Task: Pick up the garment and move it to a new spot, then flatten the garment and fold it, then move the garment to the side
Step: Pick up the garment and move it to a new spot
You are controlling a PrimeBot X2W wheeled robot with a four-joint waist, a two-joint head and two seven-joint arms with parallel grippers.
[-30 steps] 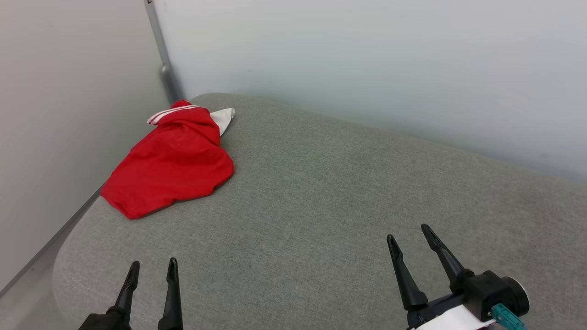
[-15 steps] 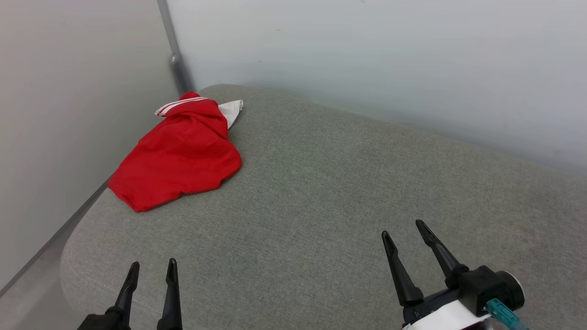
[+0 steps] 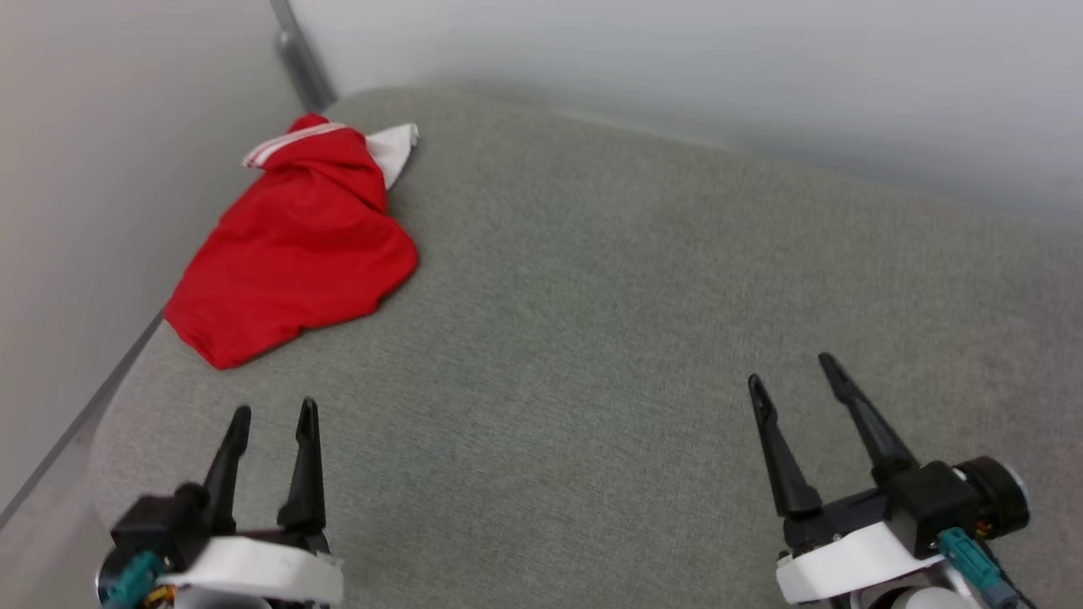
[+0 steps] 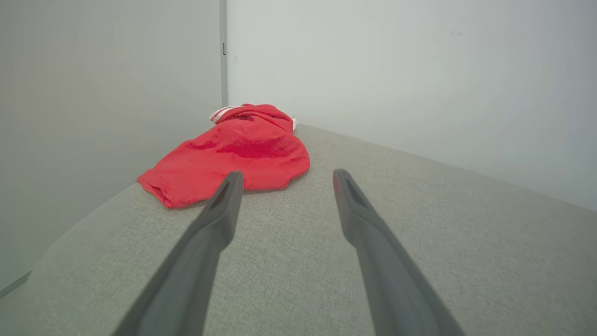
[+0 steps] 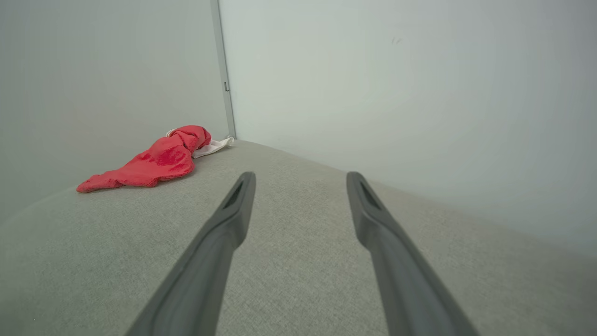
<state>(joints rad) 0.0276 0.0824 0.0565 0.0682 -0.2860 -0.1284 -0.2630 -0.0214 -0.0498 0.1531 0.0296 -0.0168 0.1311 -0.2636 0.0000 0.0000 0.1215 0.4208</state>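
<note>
The garment lies on the padded surface, in its far left corner. Just left of the garment runs the side wall. Behind the garment stands the back wall, and a corner post rises just behind it, where the two walls meet. The left gripper sits in front of the garment, near it but apart. The right gripper is in front of the garment and well off to its right.
</note>
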